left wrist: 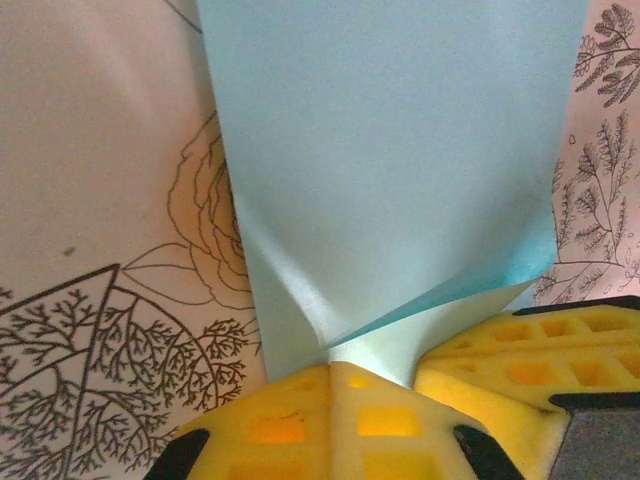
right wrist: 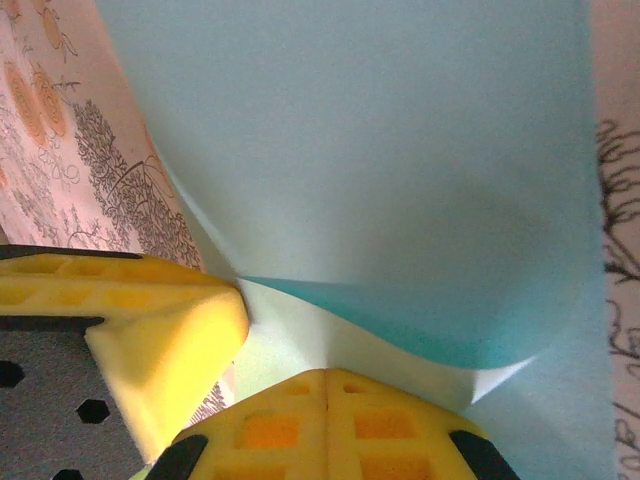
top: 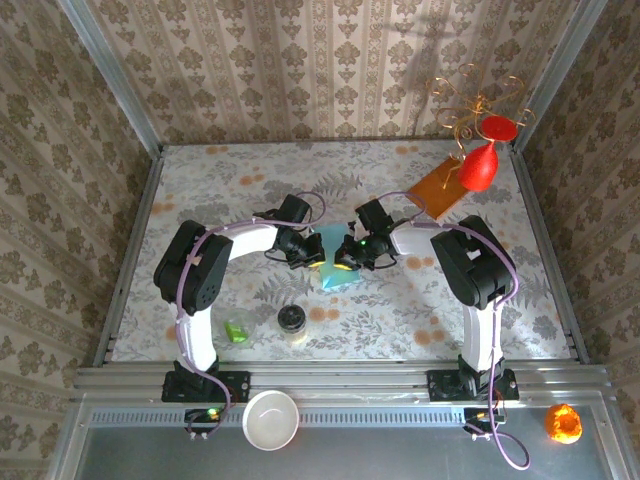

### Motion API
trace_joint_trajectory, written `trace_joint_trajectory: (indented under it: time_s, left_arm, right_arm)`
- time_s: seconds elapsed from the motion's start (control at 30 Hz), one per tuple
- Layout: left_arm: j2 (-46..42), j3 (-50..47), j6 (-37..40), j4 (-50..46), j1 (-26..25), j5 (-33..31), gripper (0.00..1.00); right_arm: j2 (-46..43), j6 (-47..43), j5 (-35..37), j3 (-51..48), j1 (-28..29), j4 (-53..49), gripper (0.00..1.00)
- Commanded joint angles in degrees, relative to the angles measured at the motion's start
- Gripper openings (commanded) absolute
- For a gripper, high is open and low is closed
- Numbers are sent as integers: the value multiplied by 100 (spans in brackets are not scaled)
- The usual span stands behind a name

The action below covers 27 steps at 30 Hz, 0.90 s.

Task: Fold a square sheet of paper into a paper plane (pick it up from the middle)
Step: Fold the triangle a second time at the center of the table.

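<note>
Paper [left wrist: 400, 150] top cropped, edge inside left hand [left wrist: 330, 375]

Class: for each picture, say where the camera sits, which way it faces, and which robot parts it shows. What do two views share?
Top external: above and behind the bases, looking down at the table; both arms show.
Left wrist: on the left arm, facing along the shut left pincer to the square sheet of paper.
Right wrist: on the right arm, facing along the shut right pincer to that sheet.
Shared: both wrist views show the sheet and the other pincer.
</note>
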Motion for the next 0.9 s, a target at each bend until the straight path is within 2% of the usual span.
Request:
trace_joint_trajectory:
  time_s: [0.0, 0.2, 0.33, 0.5, 0.67, 0.87]
  left_arm:
    - [347, -234, 121, -636, 5, -532, 0]
    - [341, -292, 163, -621, 45, -527, 0]
    - [351, -199, 194, -626, 45, -474, 0]
    - [369, -133, 199, -642, 45, -438, 0]
    - [363, -131, 200, -645, 45, -429, 0]
    - [365, -165, 207, -643, 45, -429, 0]
  right_arm:
    - [87, 132, 398, -317, -280, 2, 3]
    - [-272, 202, 399, -574, -842, 181, 4]
    - [-636, 16, 473, -479, -932, 47, 5]
    - [-736, -177, 328, -279, -645, 2, 6]
    - [-306, -146, 254, -3, -245, -40, 5]
    - [128, -157, 436, 340, -264, -337, 5]
